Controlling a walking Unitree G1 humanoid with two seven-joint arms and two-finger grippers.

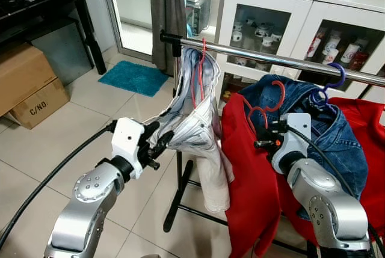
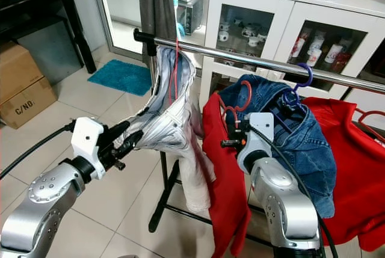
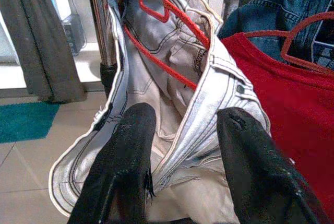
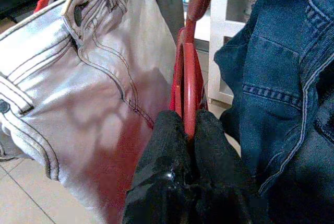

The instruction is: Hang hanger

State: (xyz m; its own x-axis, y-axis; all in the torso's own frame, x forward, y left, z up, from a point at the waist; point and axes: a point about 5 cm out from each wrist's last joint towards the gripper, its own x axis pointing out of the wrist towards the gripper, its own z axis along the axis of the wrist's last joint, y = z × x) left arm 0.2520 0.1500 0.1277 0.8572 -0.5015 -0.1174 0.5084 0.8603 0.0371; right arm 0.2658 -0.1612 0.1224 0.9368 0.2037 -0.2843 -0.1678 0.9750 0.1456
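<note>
On the chrome rail [image 1: 271, 58] of the garment rack, from its capped end inward:

- Pale jeans [image 1: 201, 110] on a thin red hanger [image 1: 203, 50], hooked over the rail. The left claw [image 1: 161, 139] has its fingers [image 3: 125, 166] spread either side of the waistband, which lies between them.
- Red hanger [image 1: 272, 98] (the task's item), carrying a red garment [image 1: 243, 168]. Its hook rises below the rail, not over it. The right claw [image 1: 265, 130] is pinched tight on the hanger's neck; the right wrist view shows both fingers pressed against the red plastic.
- Denim jacket [image 1: 328, 132] on a purple hanger [image 1: 329, 86], hooked over the rail just beside the right claw.

Behind: white glass-fronted cabinet [image 1: 283, 11]. On the tiled floor: teal mat [image 1: 133, 77], cardboard boxes [image 1: 30, 86].
</note>
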